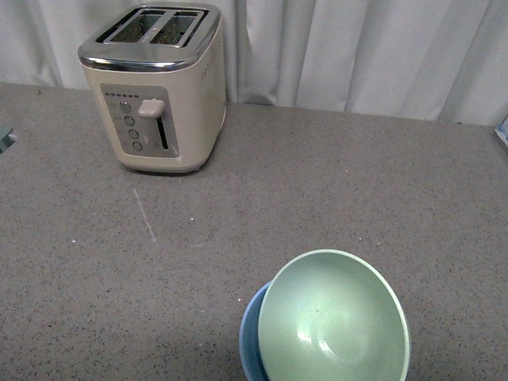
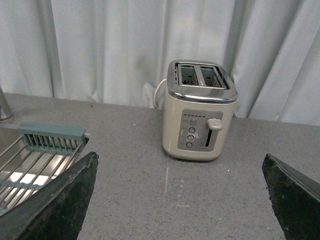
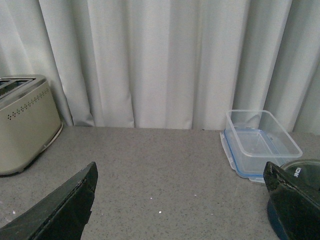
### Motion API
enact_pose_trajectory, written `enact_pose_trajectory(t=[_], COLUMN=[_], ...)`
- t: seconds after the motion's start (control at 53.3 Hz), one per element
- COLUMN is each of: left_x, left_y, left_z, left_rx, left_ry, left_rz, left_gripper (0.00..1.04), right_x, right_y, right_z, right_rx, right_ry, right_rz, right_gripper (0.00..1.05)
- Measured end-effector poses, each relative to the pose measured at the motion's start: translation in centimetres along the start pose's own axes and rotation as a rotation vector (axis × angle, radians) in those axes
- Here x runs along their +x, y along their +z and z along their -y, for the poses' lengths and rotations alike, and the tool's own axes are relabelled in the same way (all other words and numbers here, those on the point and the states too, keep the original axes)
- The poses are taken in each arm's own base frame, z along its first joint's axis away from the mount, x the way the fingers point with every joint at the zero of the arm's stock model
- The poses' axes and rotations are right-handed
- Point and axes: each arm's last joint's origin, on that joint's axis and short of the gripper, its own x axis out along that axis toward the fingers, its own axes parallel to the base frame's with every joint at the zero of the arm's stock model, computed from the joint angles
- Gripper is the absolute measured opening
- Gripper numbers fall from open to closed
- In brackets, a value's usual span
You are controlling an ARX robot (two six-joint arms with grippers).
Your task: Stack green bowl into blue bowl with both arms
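A grey speckled table (image 1: 317, 182) stretches out before me, backed by pale curtains (image 1: 373, 55). On it I count one cream toaster (image 1: 155, 91) at the far left, with two slots on top, and two bowls near my body: one green bowl (image 1: 333, 321) sitting tilted inside one blue bowl (image 1: 250, 341), of which only a sliver of rim shows at the green one's left. From my left wrist I also see one wire rack (image 2: 35, 165) standing on the table. From my right wrist I see one clear plastic container (image 3: 260, 142) by the curtain. Neither arm shows from the front. My left fingers (image 2: 55, 205) are spread wide over bare table, facing the toaster; my right fingers (image 3: 60, 210) are likewise spread, holding nothing.
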Motion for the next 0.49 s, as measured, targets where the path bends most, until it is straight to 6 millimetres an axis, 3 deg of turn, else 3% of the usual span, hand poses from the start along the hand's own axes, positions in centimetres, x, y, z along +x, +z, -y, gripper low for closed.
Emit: enact_pose_trajectory(t=[0.488], left_x=[0.00], left_y=[0.00], left_z=[0.00], left_rx=[0.000], left_ry=[0.000], left_rz=[0.000], left_gripper=[0.98], right_x=[0.00], right_y=[0.00], right_z=[0.00], right_rx=[0.000], right_ry=[0.000], right_rz=[0.000], right_gripper=[0.96])
